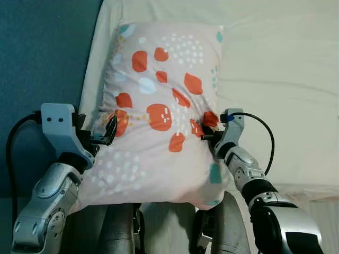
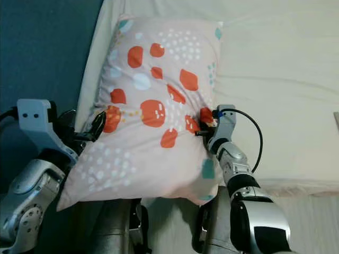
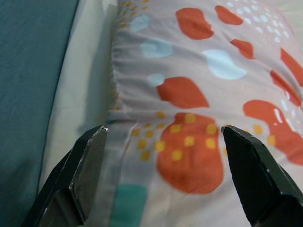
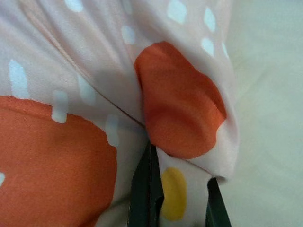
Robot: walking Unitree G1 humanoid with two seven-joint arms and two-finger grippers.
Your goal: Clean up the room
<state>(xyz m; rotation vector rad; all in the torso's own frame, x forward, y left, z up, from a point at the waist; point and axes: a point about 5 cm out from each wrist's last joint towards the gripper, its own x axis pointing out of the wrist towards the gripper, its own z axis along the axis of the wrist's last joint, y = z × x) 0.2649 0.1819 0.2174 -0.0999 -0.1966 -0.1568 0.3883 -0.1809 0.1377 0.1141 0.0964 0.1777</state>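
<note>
pillow (image 1: pixel 159 121) hides bed (image 1: pixel 275 79) beneath; right hand (image 1: pixel 207 132) fingertips buried

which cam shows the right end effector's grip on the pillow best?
Right wrist view: the right end effector pinches a fold of the pillow edge, seen up close. The eye views show that grip small and partly hidden by fabric. Left wrist view shows the left end effector open.
</note>
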